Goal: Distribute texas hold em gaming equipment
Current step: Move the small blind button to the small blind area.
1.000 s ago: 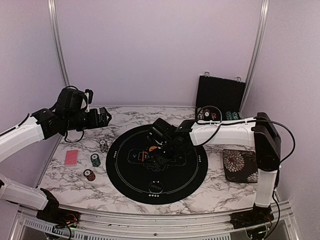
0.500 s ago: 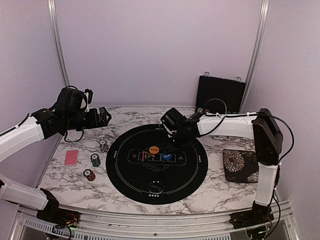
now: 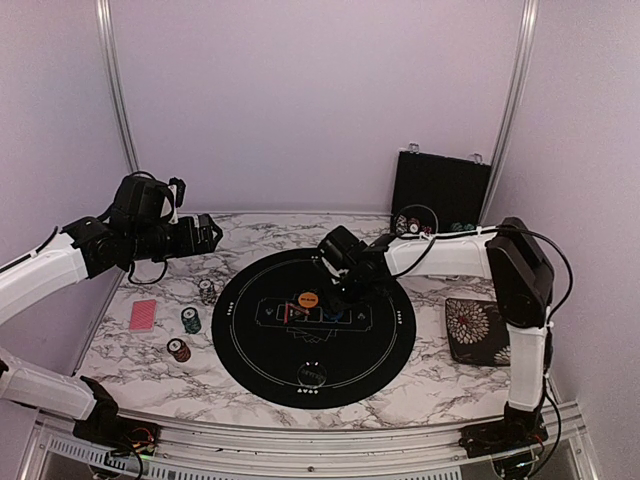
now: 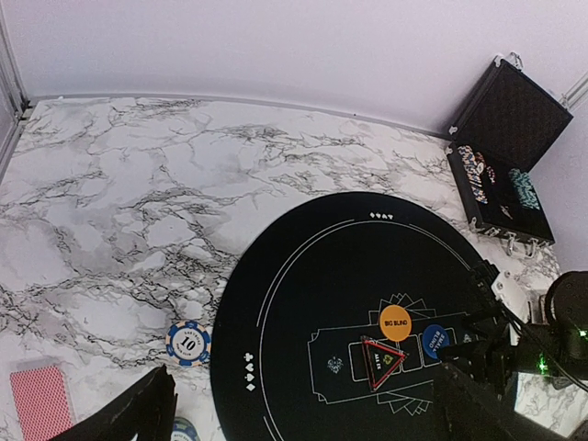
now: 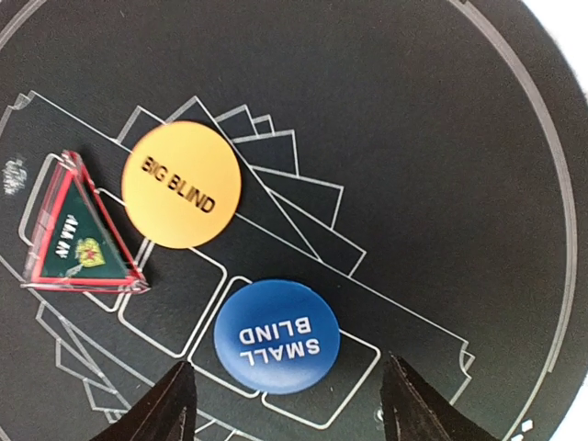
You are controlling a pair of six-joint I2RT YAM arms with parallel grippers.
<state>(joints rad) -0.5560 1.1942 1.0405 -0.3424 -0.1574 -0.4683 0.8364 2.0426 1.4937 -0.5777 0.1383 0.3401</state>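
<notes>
The right hand [image 5: 287, 397] hovers low over the black round mat [image 3: 350, 360], its fingers apart on either side of the blue small-blind button [image 5: 277, 336] and not touching it. The orange big-blind button [image 5: 182, 184] lies near it on the mat, beside a red-rimmed triangular marker [image 5: 83, 241]. The left hand [image 3: 205, 236] hangs spread wide above the left side of the table [image 3: 430, 385], where a red-backed card [image 3: 143, 315] and small chip stacks [image 3: 190, 320] sit.

Left arm [image 3: 60, 262] stood raised at centre left, left pincer [image 3: 209, 236] spread wide. Right arm [image 3: 450, 256] extended from lower right to frame centre, wrist pitched downward, right pincer [image 3: 346, 297] parted.
</notes>
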